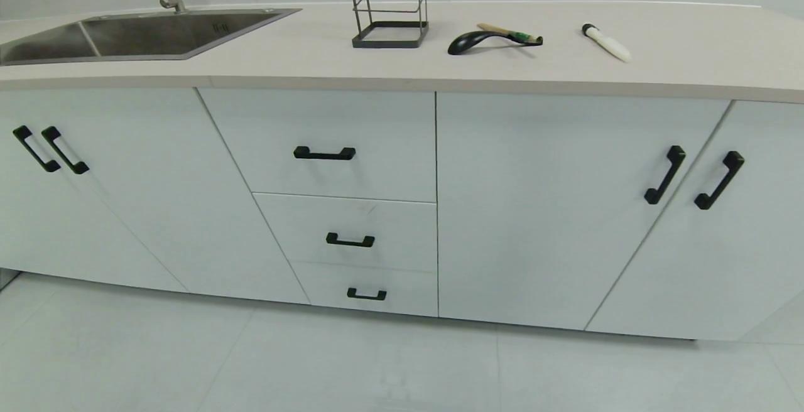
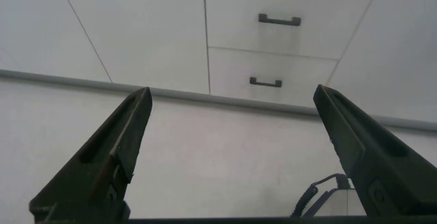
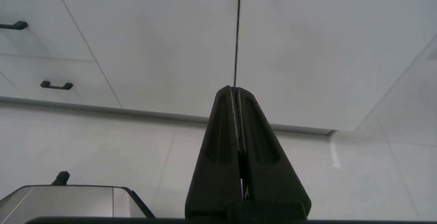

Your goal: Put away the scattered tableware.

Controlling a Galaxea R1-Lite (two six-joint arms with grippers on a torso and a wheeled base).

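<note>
While black spoon (image 1: 477, 40) and white utensil (image 1: 607, 43) are seen on countertop (image 1: 691, 48), left gripper (image 2: 232, 94) is held spread, right gripper (image 3: 234, 91) clamped closed.

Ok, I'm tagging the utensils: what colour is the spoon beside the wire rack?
The spoon is glossy black, best seen in the head view.

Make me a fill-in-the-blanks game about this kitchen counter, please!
1. The spoon lying beside the wire rack is coloured ____.
2. The sink sits at the robot's ____ end of the counter.
3. The middle stack under the counter has ____ drawers.
4. The left gripper is open, while the right gripper is ____.
Missing words: black, left, three, shut.
</note>
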